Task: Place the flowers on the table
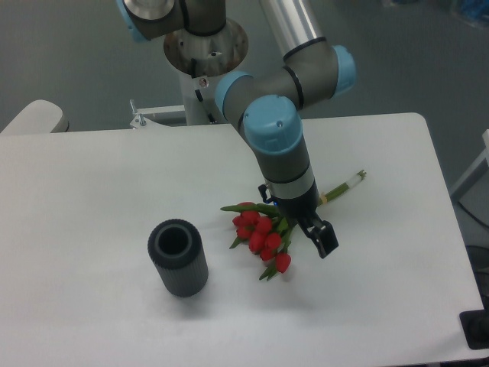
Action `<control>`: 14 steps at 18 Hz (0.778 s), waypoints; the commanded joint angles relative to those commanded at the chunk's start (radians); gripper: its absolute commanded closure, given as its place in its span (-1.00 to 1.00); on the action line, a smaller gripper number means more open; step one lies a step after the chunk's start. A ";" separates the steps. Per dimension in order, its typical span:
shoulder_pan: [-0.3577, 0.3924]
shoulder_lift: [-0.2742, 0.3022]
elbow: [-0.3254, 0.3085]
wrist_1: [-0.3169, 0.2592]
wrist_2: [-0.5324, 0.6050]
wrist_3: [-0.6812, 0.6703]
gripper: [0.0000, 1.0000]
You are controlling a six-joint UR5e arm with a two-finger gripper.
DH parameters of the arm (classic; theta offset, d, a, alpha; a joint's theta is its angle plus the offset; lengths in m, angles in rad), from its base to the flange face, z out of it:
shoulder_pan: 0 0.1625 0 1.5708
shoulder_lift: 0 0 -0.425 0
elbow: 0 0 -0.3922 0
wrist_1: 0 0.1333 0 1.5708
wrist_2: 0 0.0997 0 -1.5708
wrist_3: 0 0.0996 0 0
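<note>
The tool [317, 235] hung just right of the bouquet and above the desk [92, 183], its dark fingers spread apart with nothing between them; one finger stood out clearly at the lower right, pointing down and to the near right, while the other was partly masked by the wrist. Nothing was gripped, which fits a release: the jaws were wide so the stems could drop free rather than drag along.

The flowers [260, 233] lay flat on the white desk right beside the tool, red heads bunched toward the near left, green leaves fanning out to the left, and the long stems running away to the far right behind the wrist, their pale ends showing past the arm. Whether a finger touched the stems could not be told, since the wrist hid that stretch. Lying on its side, the bouquet looked stable, so the task seemed essentially done and only a clean retreat remained.

Well apart to the left stood the dark ribbed vase [178, 258], upright and open-mouthed, with nothing visible inside it. The robot's base was at the far edge of the desk.
</note>
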 joint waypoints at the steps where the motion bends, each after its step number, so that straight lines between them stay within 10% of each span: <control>1: 0.006 -0.003 0.034 -0.018 -0.023 0.002 -1.00; 8: 0.075 -0.029 0.287 -0.345 -0.103 0.017 -1.00; 14: 0.143 -0.035 0.356 -0.430 -0.121 0.188 -1.00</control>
